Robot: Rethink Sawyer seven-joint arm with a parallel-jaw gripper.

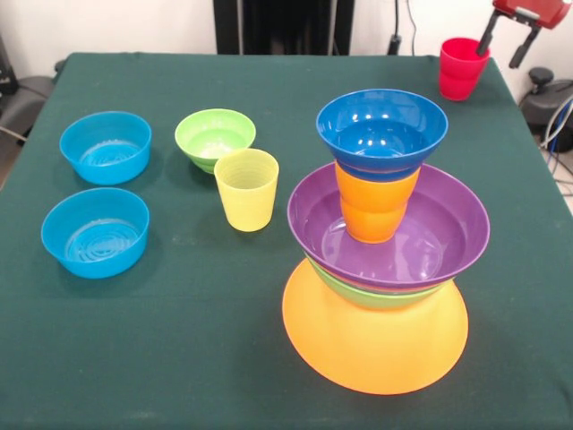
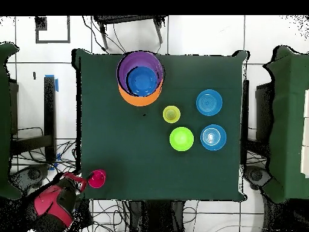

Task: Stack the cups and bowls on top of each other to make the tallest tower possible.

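Observation:
The tower stands at the front right: an upturned huge orange bowl (image 1: pixel 376 345) as base, a large green bowl (image 1: pixel 376 296), a large purple bowl (image 1: pixel 430 237), an orange cup (image 1: pixel 374 208) and a small dark blue bowl (image 1: pixel 382 130) on top. It also shows in the overhead view (image 2: pixel 140 78). A yellow cup (image 1: pixel 246 190), a small green bowl (image 1: pixel 215 137) and two light blue bowls (image 1: pixel 106 146) (image 1: pixel 95 231) stand loose on the table. A red cup (image 1: pixel 462 67) stands at the far right corner. My gripper (image 1: pixel 500 55) hangs open and empty just beside the red cup (image 2: pixel 96 178).
The green table (image 1: pixel 179 340) ends close behind the red cup. The red arm (image 2: pixel 51 202) sits off the table's corner. Cables and chairs lie around the table.

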